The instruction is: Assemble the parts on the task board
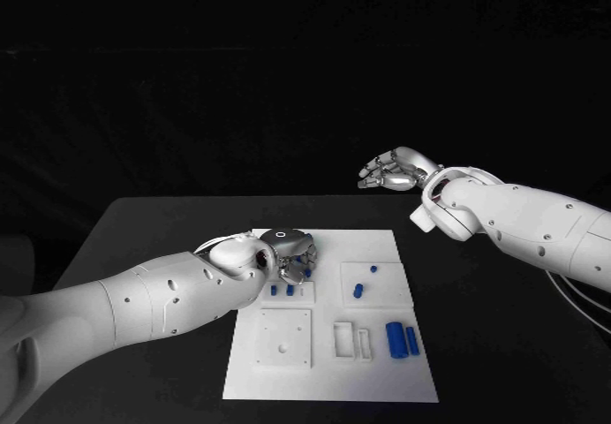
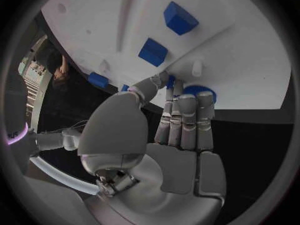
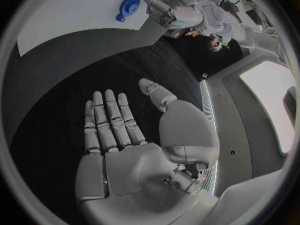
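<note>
Board (image 1: 334, 371) lies flat mid-table (image 1: 509, 353), long axis running away from the robot, far edge short of the table's back edge. Bare black table on both long sides, more on the right.

Left hand (image 1: 288, 252) is down on the board's far-left part, fingers bent onto the surface. Left wrist view: fingers (image 2: 186, 120) lie close together with their tips at a round blue gear-like part (image 2: 199, 92), thumb beside them at a small blue piece. Can't tell whether it is pinching the part or just touching it. In the right wrist view the gear (image 3: 127, 6) sits near the board edge, just beside the left hand.

Other parts: two blue cylinders (image 1: 401, 339) at the near right, lying side by side, long axes parallel to the board's long axis. Small blue pieces (image 1: 362, 287) in the far-right square recess, a few more beside the left hand's fingers. Two blue blocks (image 2: 165, 35) show on the board beyond the fingers in the left wrist view.

Right hand (image 1: 392, 170) is up off the table, beyond the board's far-right corner, well apart from it. Fingers extended and apart, holding nothing.
</note>
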